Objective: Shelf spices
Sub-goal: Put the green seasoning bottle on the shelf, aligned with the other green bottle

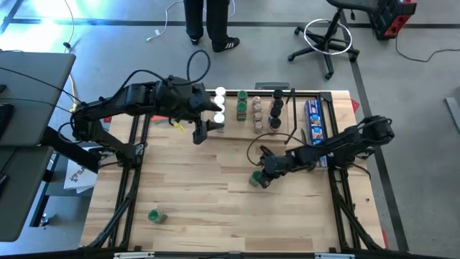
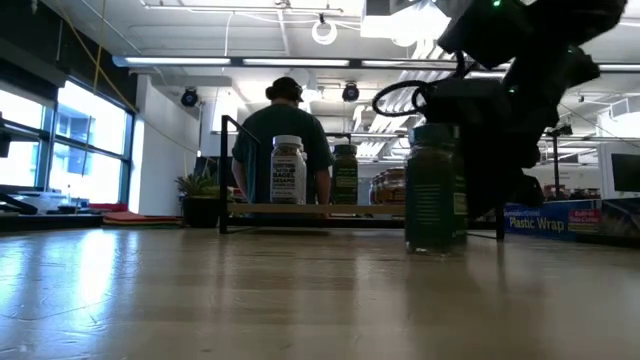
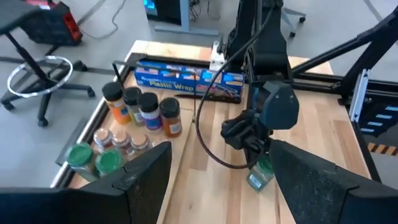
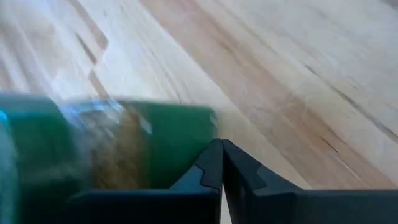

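The right end effector [image 1: 267,173], fingers pressed together, is sitting just beside a green-lidded jar [image 1: 256,179] standing upright on the tabletop [image 1: 215,194], well in front of the shelf [image 1: 248,93]. The left end effector [image 1: 208,129], open and empty, is hovering near the shelf, farther from that jar.

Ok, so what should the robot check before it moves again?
1. Right claw around the green-lid jar: not ok. The claw is shut and the jar sits beside it, not inside.
2. That jar standing up on the table: ok, going by the low view.
3. Left claw open and ready: ok. It hovers by the white-lid jars at the shelf.
4. Free spot on the shelf for another jar: cannot tell.
5. All jars put away: not ok. Another green-lid jar is out near the table's front left corner.
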Robot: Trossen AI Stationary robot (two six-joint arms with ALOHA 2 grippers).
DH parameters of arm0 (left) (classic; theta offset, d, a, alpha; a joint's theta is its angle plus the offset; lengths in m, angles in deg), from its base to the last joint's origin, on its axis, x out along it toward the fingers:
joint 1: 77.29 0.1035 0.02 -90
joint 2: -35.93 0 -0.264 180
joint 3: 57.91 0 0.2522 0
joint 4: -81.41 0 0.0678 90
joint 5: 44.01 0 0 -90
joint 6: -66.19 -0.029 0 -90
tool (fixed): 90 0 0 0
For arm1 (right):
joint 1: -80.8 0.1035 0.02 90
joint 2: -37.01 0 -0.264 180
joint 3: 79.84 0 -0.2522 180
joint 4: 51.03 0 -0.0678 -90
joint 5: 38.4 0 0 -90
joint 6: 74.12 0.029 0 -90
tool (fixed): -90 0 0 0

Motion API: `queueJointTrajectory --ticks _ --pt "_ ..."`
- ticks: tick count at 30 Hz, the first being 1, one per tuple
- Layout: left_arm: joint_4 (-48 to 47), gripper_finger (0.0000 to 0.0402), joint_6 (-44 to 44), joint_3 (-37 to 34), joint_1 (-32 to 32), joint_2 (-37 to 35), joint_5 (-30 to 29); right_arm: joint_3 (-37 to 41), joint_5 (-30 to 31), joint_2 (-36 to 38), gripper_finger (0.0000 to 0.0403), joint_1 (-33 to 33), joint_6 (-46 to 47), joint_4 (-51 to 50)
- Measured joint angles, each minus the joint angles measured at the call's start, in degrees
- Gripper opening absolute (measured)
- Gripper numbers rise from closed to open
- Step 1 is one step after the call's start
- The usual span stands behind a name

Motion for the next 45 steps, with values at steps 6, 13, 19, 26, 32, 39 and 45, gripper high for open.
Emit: queueJointTrajectory --ticks 6,13,19,26,32,39,45 --pt "-0.2 0.0268 7.5 0.0 -0.1 3.2 0.0 -5.7 -2.2 1.9 0.0000 -1.2 -1.0 -18.2" --pt "-0.4 0.0268 18.7 0.0 -0.1 10.3 1.2 -13.5 0.5 15.2 0.0000 0.1 2.8 -42.6" --pt "-0.6 0.0260 27.8 -0.1 -2.5 15.1 -0.4 -19.9 10.2 26.0 0.0000 3.2 4.8 -53.3" --pt "-2.2 0.0230 38.1 0.0 -10.8 15.6 -12.2 -20.1 20.9 33.4 0.0000 5.8 4.2 -54.0" --pt "-1.6 0.0223 46.5 0.0 -17.1 19.7 -10.7 -17.9 18.3 34.2 0.0000 8.3 -0.6 -54.3" --pt "11.3 0.0223 52.9 0.0 -19.3 26.8 -11.0 -17.2 12.7 33.8 0.0000 10.6 -10.1 -54.5" --pt "11.9 0.0223 57.9 0.0 -18.7 29.8 -2.9 -17.2 9.2 34.8 0.0000 13.1 -12.2 -56.8"
